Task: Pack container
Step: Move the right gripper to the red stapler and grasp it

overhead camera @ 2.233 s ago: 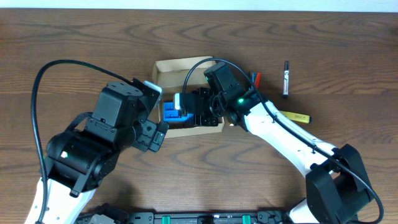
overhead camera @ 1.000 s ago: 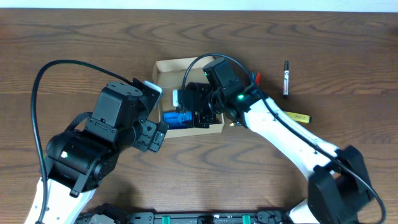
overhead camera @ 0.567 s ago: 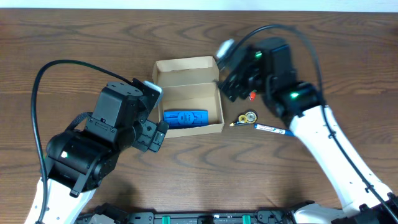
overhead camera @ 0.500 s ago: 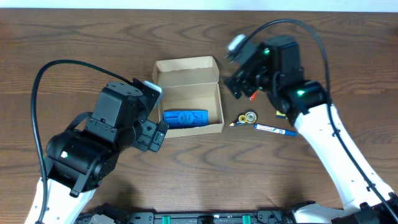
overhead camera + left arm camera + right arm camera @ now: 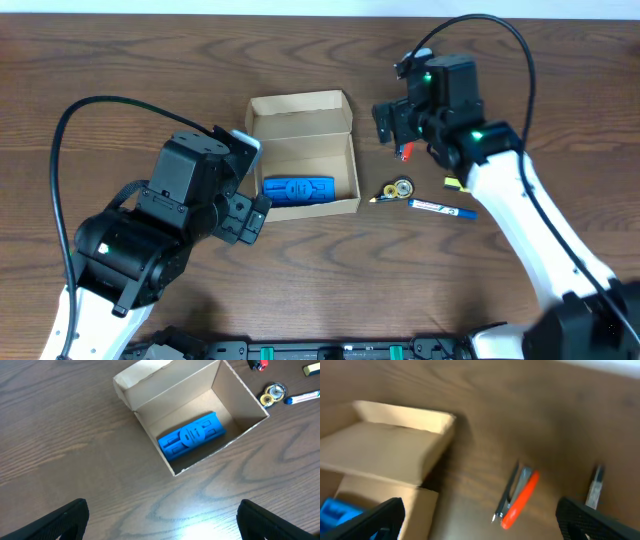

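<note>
Since the picture of two seconds ago, the right gripper (image 5: 392, 125) has come out of the container (image 5: 300, 103) and moved off to its 2 o'clock side. The blue case (image 5: 298, 190) it held then now lies inside, along the 6 o'clock wall.

Seen from overhead, the container stands open on the wooden surface (image 5: 120, 60), with its flap lid up at 12 o'clock. Between 3 and 4 o'clock of it, and apart from it, lie a red pen (image 5: 405, 153), a small round gold-coloured piece (image 5: 400, 188) and a blue-and-white pen (image 5: 438, 208). The left gripper (image 5: 250, 212) hangs by the 7 o'clock corner.

From the left wrist, the jaws stand wide apart with nothing between them. The case rests flat on the container floor, with much free room beside it.

The right wrist picture is blurred, but there too the jaws are spread and empty. The red pen lies ahead of them, with a thin dark thing just beside it that I cannot name. A dark marker (image 5: 594, 485) lies further toward 3 o'clock.

I judge that one thing is packed and that the right arm now goes for the next, probably the red pen.
</note>
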You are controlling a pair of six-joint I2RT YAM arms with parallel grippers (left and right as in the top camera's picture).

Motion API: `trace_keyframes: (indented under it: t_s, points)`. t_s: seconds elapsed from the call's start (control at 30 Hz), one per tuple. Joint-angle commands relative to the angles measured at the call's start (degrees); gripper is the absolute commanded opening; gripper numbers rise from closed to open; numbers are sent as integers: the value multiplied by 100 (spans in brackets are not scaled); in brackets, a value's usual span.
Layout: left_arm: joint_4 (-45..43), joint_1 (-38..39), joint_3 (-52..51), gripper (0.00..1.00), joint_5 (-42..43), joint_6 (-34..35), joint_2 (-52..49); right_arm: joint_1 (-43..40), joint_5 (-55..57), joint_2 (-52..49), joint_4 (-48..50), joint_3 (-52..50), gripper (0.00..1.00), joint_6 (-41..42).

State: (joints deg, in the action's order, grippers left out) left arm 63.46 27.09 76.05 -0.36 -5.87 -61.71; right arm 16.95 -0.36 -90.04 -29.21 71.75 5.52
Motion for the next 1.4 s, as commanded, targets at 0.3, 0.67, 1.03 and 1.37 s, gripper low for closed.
trace_keyframes:
  t_s: [0.3, 0.67, 1.03, 1.37]
  points:
    - [20, -17, 28, 95, -2, -37, -4, -280, 509, -1626, -699, 743, 99, 2017]
    - [20, -17, 28, 95, -2, -35, -4, -431, 487, -3005, -1266, 1982, 99, 2061]
    - [20, -17, 28, 95, -2, -37, -4, -498, 485, -3471, -1228, 2011, 99, 2105]
    - [20, -17, 28, 95, -2, -35, -4, -505, 466, -3665, -1119, 2006, 76, 2100]
